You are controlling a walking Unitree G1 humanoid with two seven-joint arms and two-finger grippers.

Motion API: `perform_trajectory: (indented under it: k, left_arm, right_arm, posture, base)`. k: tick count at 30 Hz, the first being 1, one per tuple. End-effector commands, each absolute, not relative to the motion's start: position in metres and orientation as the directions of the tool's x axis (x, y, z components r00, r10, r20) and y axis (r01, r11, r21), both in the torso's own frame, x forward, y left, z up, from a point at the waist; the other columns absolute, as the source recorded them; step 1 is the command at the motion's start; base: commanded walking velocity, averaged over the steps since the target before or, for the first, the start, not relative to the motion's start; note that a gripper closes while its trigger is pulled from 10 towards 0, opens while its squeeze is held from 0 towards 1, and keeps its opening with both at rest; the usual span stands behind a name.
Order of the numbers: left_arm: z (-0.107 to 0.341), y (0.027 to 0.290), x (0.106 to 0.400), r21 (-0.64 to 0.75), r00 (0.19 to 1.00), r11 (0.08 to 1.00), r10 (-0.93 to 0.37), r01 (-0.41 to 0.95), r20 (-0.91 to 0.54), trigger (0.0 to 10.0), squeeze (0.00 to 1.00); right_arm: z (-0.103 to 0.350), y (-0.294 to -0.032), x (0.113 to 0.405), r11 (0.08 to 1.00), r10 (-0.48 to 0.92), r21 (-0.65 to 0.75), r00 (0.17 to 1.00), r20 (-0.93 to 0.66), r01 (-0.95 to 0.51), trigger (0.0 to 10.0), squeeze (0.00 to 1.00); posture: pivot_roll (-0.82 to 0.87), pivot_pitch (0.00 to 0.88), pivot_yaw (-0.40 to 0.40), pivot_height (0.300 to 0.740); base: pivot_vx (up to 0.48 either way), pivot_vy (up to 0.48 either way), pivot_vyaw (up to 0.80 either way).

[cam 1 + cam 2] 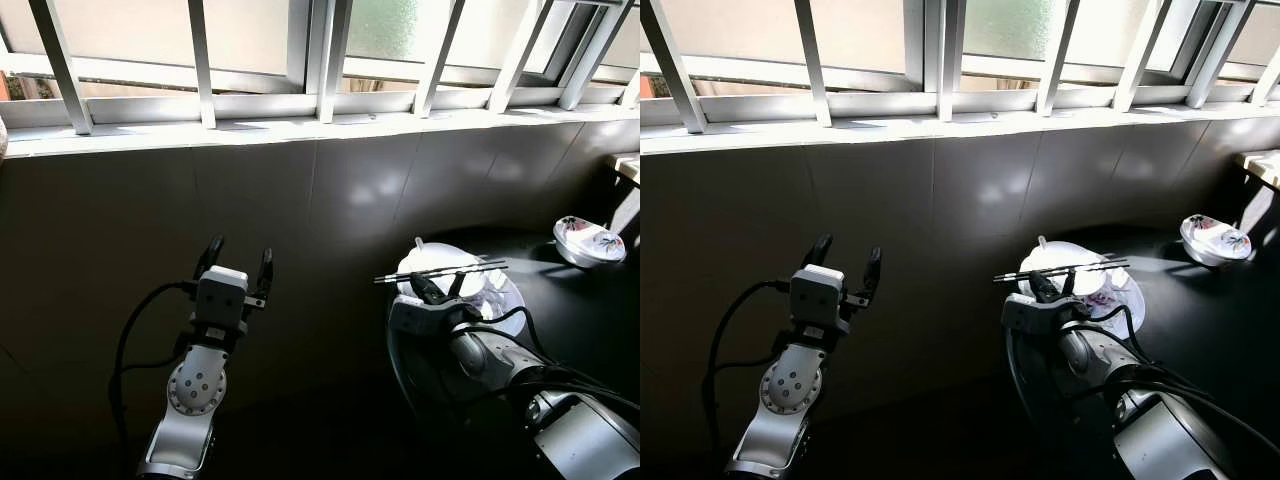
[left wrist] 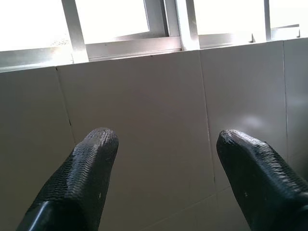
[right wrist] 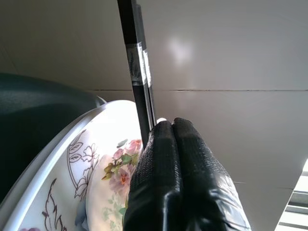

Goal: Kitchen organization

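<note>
A pair of black chopsticks (image 1: 440, 271) lies level across the tips of my right gripper (image 1: 437, 283), which is shut beside them, holding nothing. They rest on white floral dishes (image 1: 508, 297) on the dark counter. In the right wrist view the chopsticks (image 3: 137, 62) run past the pressed-together fingertips (image 3: 171, 139), with the flowered plate (image 3: 62, 192) below them. My left gripper (image 1: 238, 258) is raised at the left, open and holding nothing. It faces the tiled wall (image 2: 159, 96).
A small floral bowl (image 1: 588, 240) sits on the counter at the far right. The grey tiled wall (image 1: 300, 200) rises behind both arms to a white sill and a barred window (image 1: 320, 60). The dark counter (image 1: 580, 320) stretches right of the plate.
</note>
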State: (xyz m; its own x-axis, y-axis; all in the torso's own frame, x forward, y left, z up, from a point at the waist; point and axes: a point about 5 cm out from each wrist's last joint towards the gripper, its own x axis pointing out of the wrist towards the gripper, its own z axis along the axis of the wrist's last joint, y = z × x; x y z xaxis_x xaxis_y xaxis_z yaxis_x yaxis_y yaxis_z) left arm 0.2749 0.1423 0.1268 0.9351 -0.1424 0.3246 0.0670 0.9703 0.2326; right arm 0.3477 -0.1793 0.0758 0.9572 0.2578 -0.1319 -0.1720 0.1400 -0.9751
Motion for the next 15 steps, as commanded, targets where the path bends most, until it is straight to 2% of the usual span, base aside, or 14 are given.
perform_trajectory:
  k: [1,4,8,14,15]
  left_arm:
    - [0.123,0.137,0.273,0.231,0.935,0.969,-0.156,0.083,0.318,10.0,0.0]
    - [0.123,0.137,0.273,0.232,0.935,0.969,-0.156,0.083,0.317,10.0,0.0]
    - [0.123,0.137,0.273,0.231,0.935,0.969,-0.157,0.085,0.317,10.0,0.0]
    - [0.123,0.137,0.274,0.231,0.935,0.969,-0.16,0.088,0.317,10.0,0.0]
    - [0.123,0.137,0.274,0.231,0.935,0.969,-0.16,0.087,0.317,10.0,0.0]
  right_arm:
    - [0.075,-0.182,0.346,0.157,0.247,-0.977,0.964,-0.101,-0.143,0.0,0.0]
    - [0.081,-0.178,0.346,0.2,0.266,-0.976,0.964,-0.03,-0.085,0.0,0.0]
    - [0.092,-0.172,0.349,0.193,0.295,-0.981,0.954,0.061,0.004,0.0,0.0]
    - [0.111,-0.152,0.353,0.301,0.33,-0.952,0.931,0.155,0.052,0.0,0.0]
    - [0.115,-0.148,0.352,0.333,0.334,-0.94,0.924,0.184,0.067,0.6,0.0]
  posture:
    - [0.06,0.0,-0.091,0.74]
    - [0.05,0.0,-0.09,0.74]
    - [0.05,0.0,-0.09,0.74]
    - [0.05,0.0,-0.091,0.74]
    - [0.05,0.0,-0.091,0.74]
  base:
    - [0.0,0.0,0.0]
    - [0.0,0.0,0.0]
    - [0.0,0.0,0.0]
    - [0.0,0.0,0.0]
    - [0.0,0.0,0.0]
